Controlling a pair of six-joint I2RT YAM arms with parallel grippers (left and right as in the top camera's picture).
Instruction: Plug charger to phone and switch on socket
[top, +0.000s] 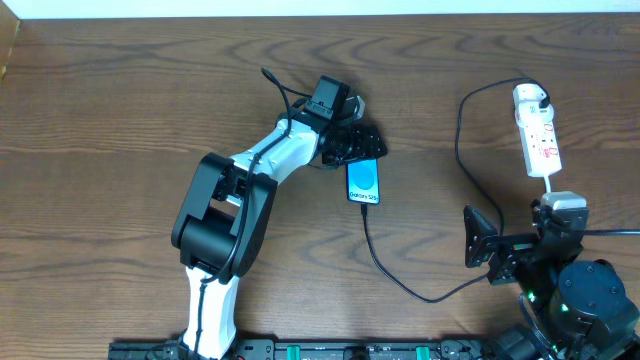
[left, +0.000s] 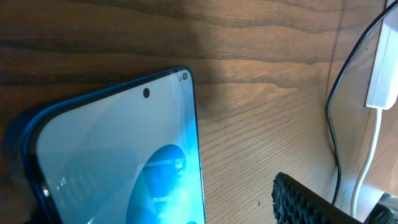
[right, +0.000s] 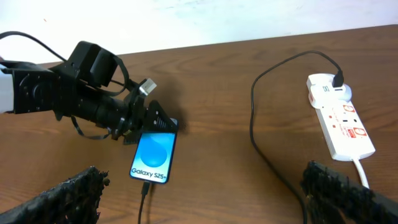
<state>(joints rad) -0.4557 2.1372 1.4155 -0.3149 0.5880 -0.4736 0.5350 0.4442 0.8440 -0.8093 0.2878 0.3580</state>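
Dark wood-grain table fills every view. Near its middle the phone lies flat with its turquoise screen up and the charger plugged into its lower end. The thin black cable loops right and up to the socket, where its adapter sits in the far end. The left gripper hovers over the phone's top end, jaws parted, one pad clear of the phone's edge. The right gripper is spread wide and holds nothing.
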